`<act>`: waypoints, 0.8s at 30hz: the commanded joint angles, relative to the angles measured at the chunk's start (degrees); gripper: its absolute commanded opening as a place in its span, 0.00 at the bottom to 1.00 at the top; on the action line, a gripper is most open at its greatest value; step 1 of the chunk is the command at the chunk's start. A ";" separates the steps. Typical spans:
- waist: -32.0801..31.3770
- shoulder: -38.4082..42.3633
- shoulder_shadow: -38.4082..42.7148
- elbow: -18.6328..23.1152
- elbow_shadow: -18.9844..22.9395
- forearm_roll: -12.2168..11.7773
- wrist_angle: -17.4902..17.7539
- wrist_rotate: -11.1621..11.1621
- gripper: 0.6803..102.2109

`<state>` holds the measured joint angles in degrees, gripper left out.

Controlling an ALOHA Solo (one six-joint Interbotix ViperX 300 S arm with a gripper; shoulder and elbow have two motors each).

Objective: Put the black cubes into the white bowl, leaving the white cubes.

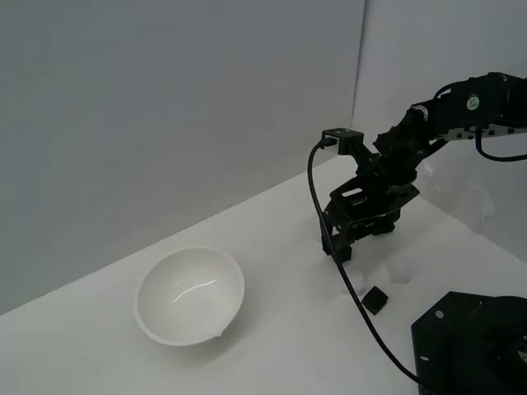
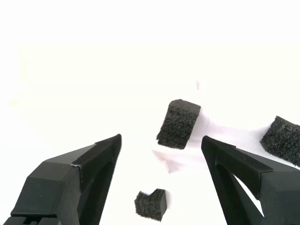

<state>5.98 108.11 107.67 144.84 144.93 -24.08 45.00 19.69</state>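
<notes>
My gripper (image 1: 336,249) hangs low over the white surface, to the exterior view's right of the white bowl (image 1: 189,295), which looks empty. The wrist view shows my gripper (image 2: 161,138) open, its two black fingers (image 2: 93,164) spread wide. Three black cubes lie below it: one (image 2: 179,124) just past the fingertips and between them, one (image 2: 151,204) closer in between the fingers, and one (image 2: 282,139) outside the far finger. The exterior view shows only one black cube (image 1: 375,299) clearly. A faint white cube (image 1: 401,269) sits beside the gripper; others blend into the surface.
The arm's black base (image 1: 469,341) fills the exterior view's lower right corner. A black cable (image 1: 329,247) hangs from the wrist camera down across the surface. Grey walls stand behind the table's far edge.
</notes>
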 commanded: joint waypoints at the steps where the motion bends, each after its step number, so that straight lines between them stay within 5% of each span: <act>1: -0.09 -0.35 0.00 -1.67 -1.76 -0.79 -0.97 0.44 0.97; 11: -0.97 -5.54 -5.19 -1.76 -1.93 -0.70 -3.69 0.62 0.93; 16: -0.97 -4.92 -4.48 -1.76 -1.93 -0.18 -3.52 0.62 0.36; 24: -0.97 -2.90 -2.46 -1.76 -2.02 -0.18 -3.16 0.62 0.01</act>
<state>4.92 103.36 102.92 144.05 144.05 -23.99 41.13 20.04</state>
